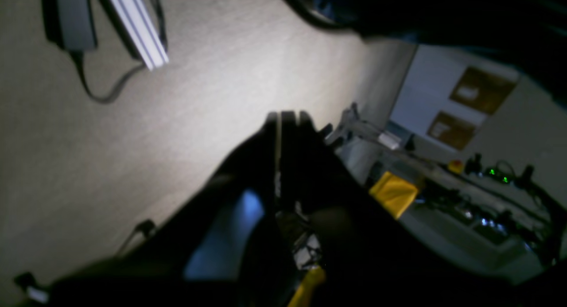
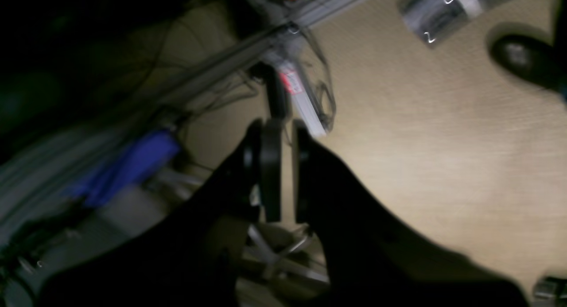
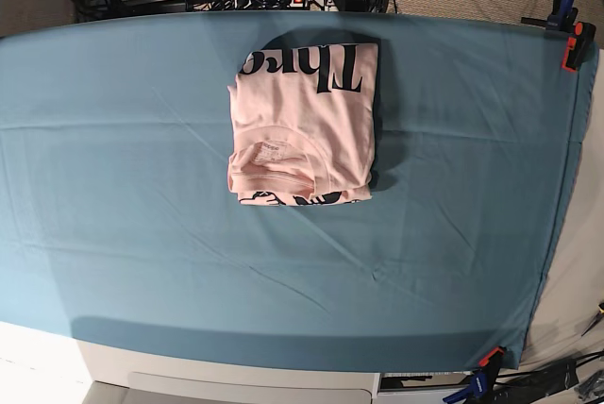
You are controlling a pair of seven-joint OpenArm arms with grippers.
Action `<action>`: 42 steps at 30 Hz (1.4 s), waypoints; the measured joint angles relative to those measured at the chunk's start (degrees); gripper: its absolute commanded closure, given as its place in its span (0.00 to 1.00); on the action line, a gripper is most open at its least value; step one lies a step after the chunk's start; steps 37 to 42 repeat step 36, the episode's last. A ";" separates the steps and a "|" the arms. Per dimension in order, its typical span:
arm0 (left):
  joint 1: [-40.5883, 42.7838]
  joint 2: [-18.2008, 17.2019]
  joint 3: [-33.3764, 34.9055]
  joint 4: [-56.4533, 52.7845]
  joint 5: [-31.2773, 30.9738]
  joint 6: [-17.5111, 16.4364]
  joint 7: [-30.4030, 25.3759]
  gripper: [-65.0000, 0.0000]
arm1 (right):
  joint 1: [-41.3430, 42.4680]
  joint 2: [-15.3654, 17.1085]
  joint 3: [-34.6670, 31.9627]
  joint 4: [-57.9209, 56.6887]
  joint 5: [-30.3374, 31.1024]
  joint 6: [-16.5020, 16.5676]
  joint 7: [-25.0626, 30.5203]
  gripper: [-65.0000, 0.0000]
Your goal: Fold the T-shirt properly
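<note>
Robot arms: wrist-end units, two.
Left gripper (image 1: 288,116) and right gripper (image 2: 278,125): matte black, flat paddle-shaped fingers (image 2: 270,165) on broad, dark, curved bodies.

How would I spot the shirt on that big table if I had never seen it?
Look at the teal cloth covering the whole table. Near its far edge, about midway between left and right, lies the T-shirt, folded into a compact rectangle. It is the only thing on the cloth: pale pink, with bold black lettering along its far end.

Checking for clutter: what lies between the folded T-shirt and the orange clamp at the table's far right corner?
Only bare teal cloth between T-shirt and clamp, per the base view.
</note>
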 measured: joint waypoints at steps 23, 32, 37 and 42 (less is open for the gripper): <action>-33.31 13.64 19.61 -48.54 39.08 34.86 -36.94 1.00 | 33.31 -11.69 -43.41 -49.59 -45.18 -27.36 58.10 0.93; -34.71 17.00 20.20 -52.85 39.54 37.46 -42.56 0.92 | 32.96 -13.05 -43.67 -49.66 -34.86 -32.85 56.04 0.93; -34.71 17.29 20.20 -52.85 39.80 37.66 -42.53 0.92 | 33.44 -13.03 -43.67 -49.66 -34.88 -32.85 56.08 0.93; -34.71 17.29 20.20 -52.85 39.80 37.66 -42.53 0.92 | 33.44 -13.03 -43.67 -49.66 -34.88 -32.85 56.08 0.93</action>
